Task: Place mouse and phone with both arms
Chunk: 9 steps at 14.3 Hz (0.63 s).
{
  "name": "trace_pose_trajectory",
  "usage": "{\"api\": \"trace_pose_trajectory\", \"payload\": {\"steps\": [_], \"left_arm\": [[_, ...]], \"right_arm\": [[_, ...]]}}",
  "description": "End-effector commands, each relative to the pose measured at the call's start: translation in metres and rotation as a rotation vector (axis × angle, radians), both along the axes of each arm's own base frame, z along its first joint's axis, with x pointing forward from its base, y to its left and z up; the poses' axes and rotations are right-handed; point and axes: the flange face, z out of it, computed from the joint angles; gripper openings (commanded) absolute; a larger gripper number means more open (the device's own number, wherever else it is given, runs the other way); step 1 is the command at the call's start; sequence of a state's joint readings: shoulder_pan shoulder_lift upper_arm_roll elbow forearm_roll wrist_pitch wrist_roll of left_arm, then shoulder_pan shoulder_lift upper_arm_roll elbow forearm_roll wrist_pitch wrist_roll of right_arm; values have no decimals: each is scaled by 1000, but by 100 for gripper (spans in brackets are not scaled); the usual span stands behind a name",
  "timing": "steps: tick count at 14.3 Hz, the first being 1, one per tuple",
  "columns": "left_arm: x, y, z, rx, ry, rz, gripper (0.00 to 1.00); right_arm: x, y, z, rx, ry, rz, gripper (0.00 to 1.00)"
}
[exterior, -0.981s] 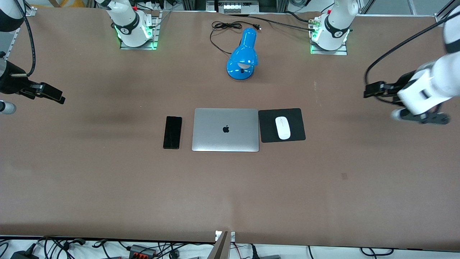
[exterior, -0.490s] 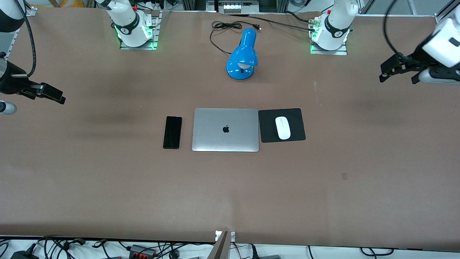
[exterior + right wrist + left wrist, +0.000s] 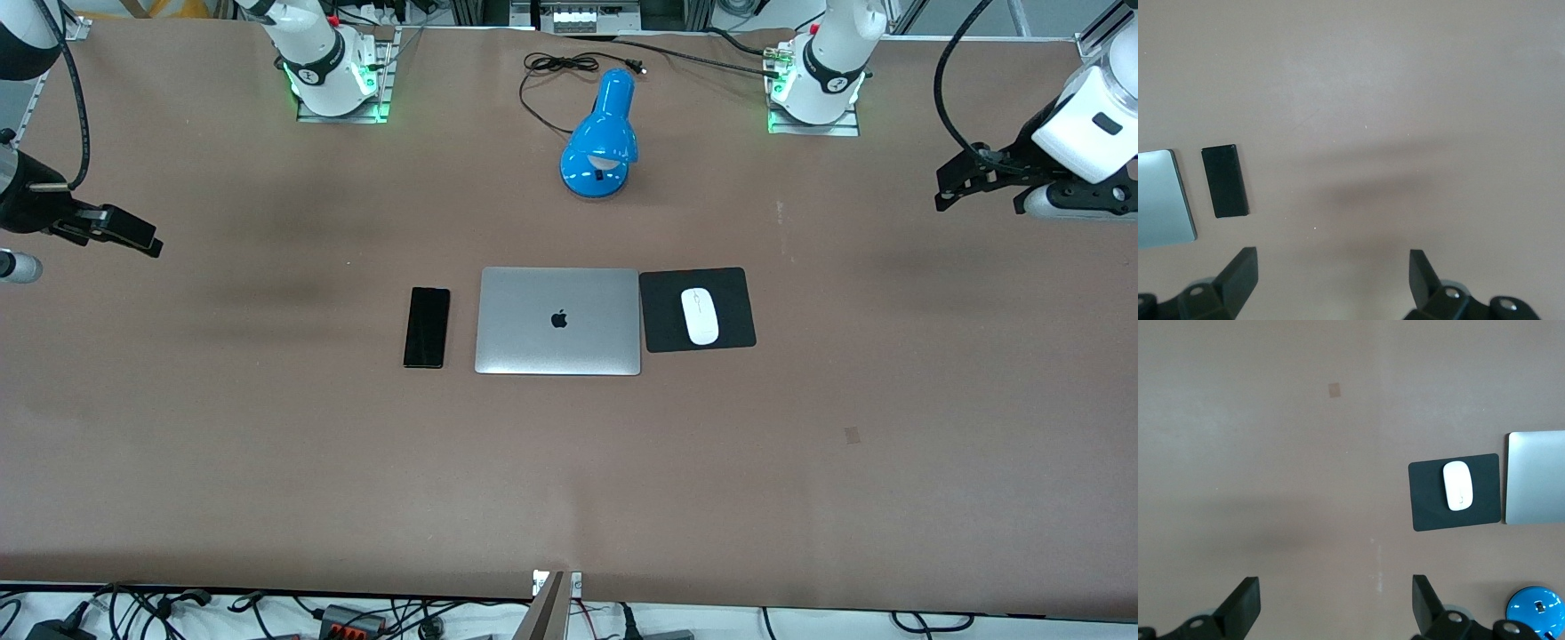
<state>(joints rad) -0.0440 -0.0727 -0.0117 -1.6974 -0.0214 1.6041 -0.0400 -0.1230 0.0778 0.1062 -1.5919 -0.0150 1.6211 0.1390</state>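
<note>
The white mouse (image 3: 700, 316) lies on a black mouse pad (image 3: 738, 333) beside a closed silver laptop (image 3: 558, 321), toward the left arm's end. It also shows in the left wrist view (image 3: 1457, 486). The black phone (image 3: 427, 326) lies on the table beside the laptop, toward the right arm's end, and shows in the right wrist view (image 3: 1225, 181). My left gripper (image 3: 956, 187) is open and empty, high over bare table at the left arm's end (image 3: 1336, 608). My right gripper (image 3: 133, 236) is open and empty over bare table at the right arm's end (image 3: 1333, 279).
A blue desk lamp (image 3: 603, 138) lies on the table between the two arm bases, with its black cord (image 3: 556, 67) coiled near the table's edge. Cables and power strips lie along the table's near edge (image 3: 338, 613).
My left arm has swung up and away from the table's middle toward its own end, and is still moving. The right arm, mouse and phone have not moved.
</note>
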Motion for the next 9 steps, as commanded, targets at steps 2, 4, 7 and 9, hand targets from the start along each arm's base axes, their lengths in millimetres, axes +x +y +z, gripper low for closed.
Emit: {"api": "trace_pose_trajectory", "payload": {"steps": [2, 4, 7, 9], "left_arm": [[15, 4, -1, -32, -2, 22, 100], [16, 2, 2, -30, -5, 22, 100], [17, 3, -1, -29, 5, 49, 100], [17, 3, -1, -29, 5, 51, 100]], "right_arm": [[0, 1, 5, -8, 5, 18, 100], [0, 2, 5, -8, 5, 20, 100], [0, 2, 5, -6, 5, 20, 100], [0, 2, 5, -6, 5, 21, 100]]}}
